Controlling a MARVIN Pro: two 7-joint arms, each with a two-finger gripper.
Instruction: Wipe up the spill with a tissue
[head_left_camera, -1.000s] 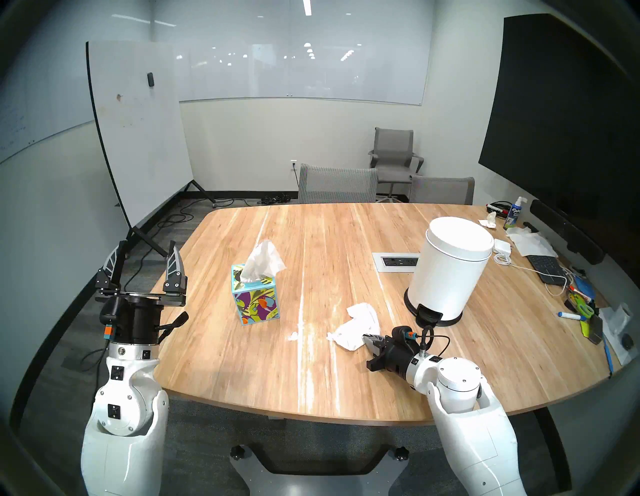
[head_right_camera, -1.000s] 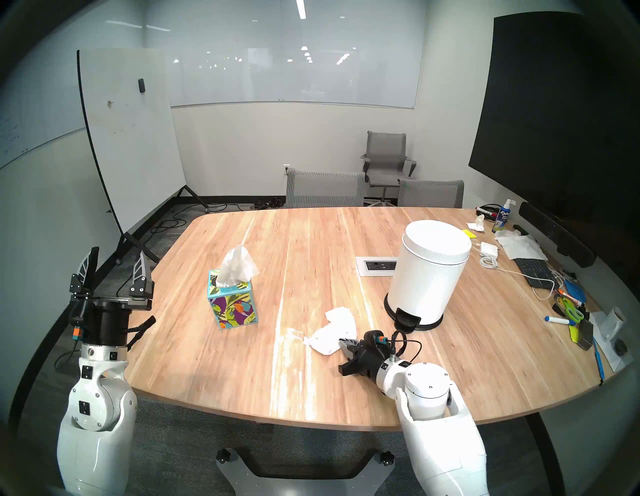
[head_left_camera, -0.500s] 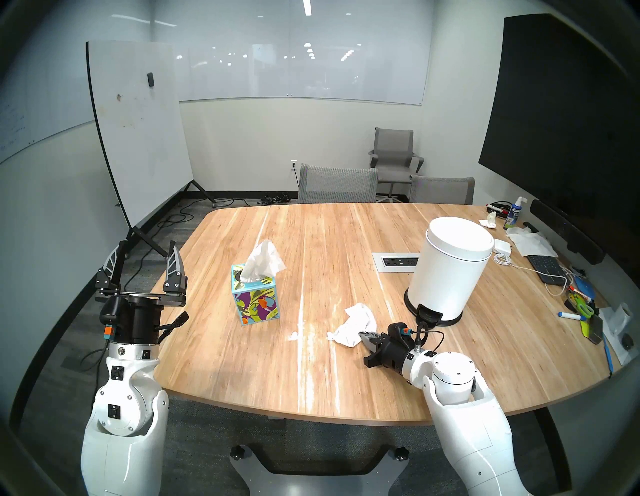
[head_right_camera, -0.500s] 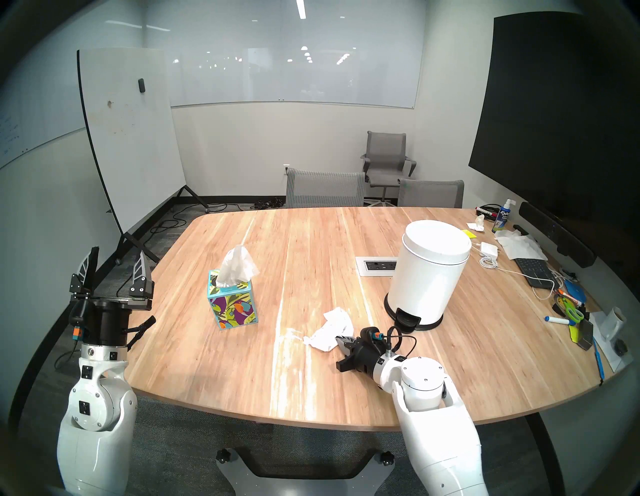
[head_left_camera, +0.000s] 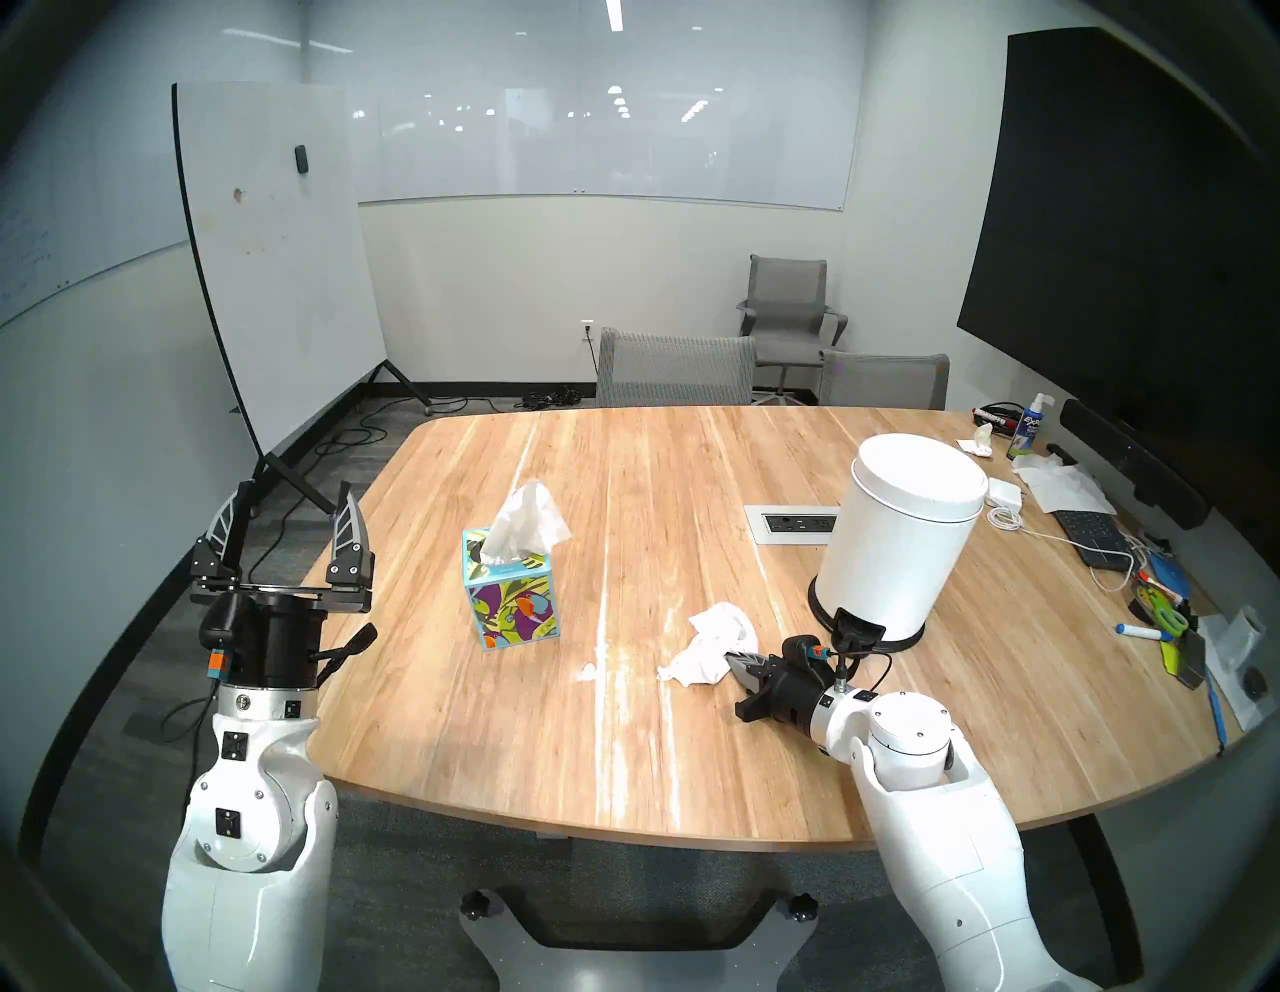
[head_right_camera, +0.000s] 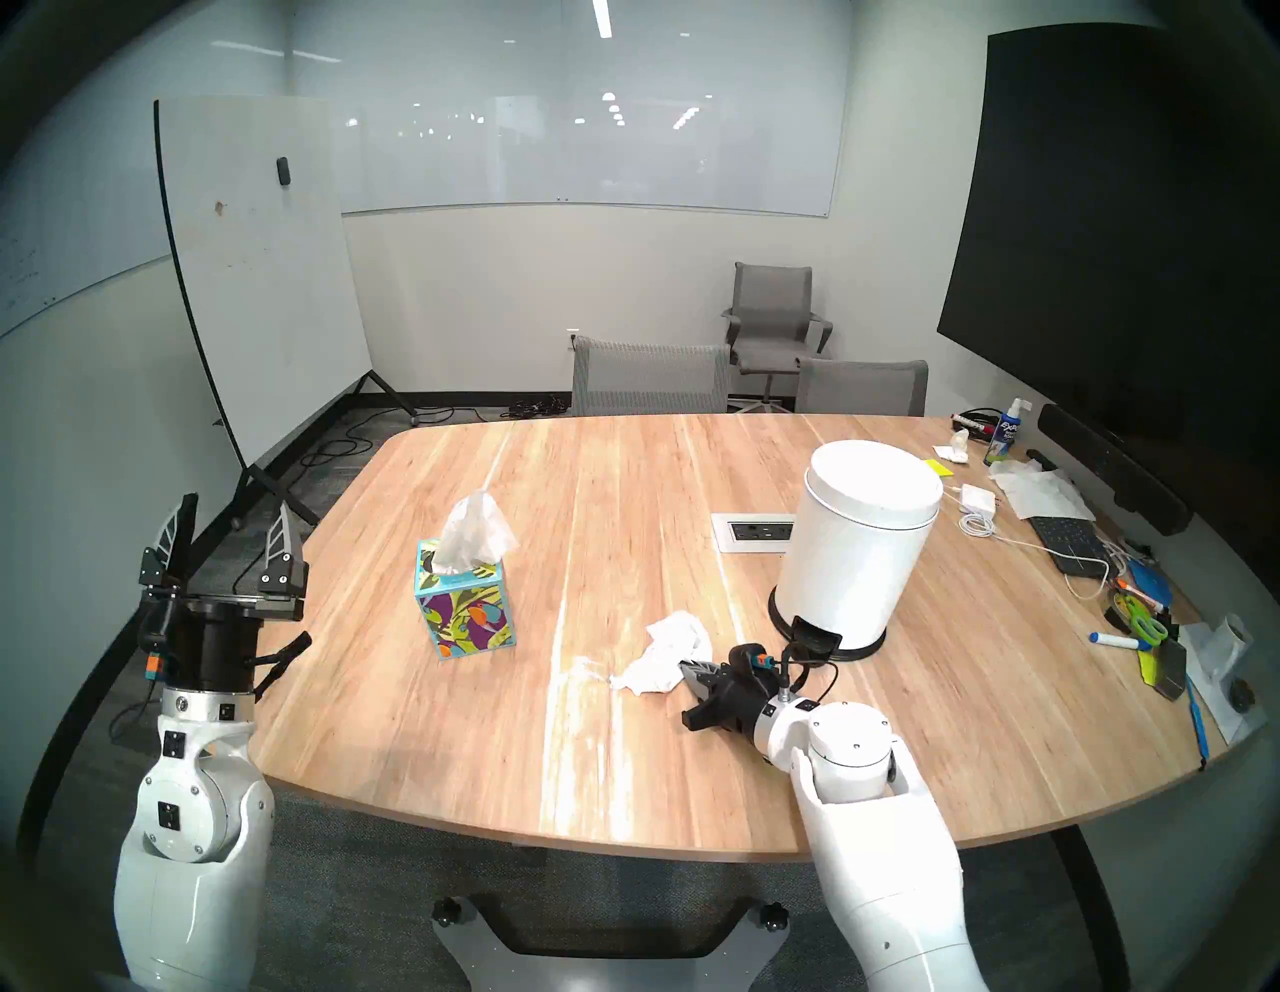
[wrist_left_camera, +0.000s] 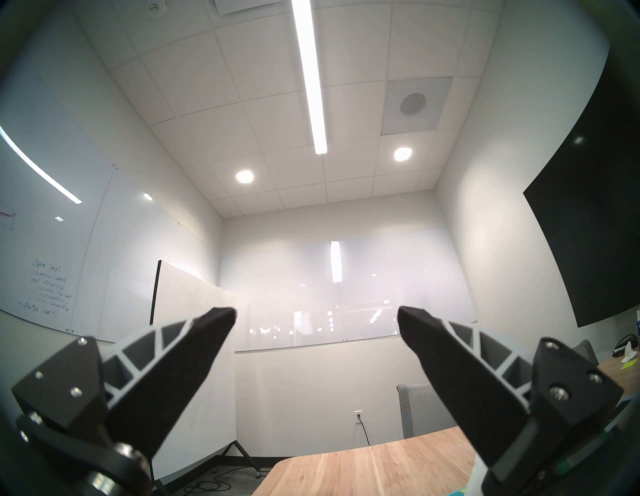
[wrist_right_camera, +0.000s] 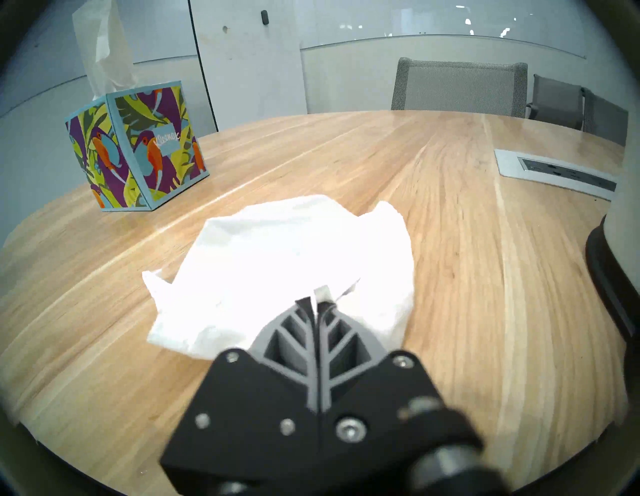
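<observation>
The wooden conference table (head_left_camera: 692, 485) carries a white pedal bin (head_left_camera: 900, 540), standing upright at the right. Left of centre stands a tissue box (wrist_right_camera: 138, 145) with a parrot pattern and the word "Kleenex" – one sheet sticks out on top. The right gripper (wrist_right_camera: 317, 301) is clamped together on a crumpled white tissue (wrist_right_camera: 277, 259), which lies on the wood between box and bin. The left gripper (wrist_left_camera: 317, 315) is raised beside the table, fingers wide apart, holding nothing. Far right, a spray bottle (head_left_camera: 1028, 429) reads "Expo". I cannot make out the spill itself – only pale streaks.
</observation>
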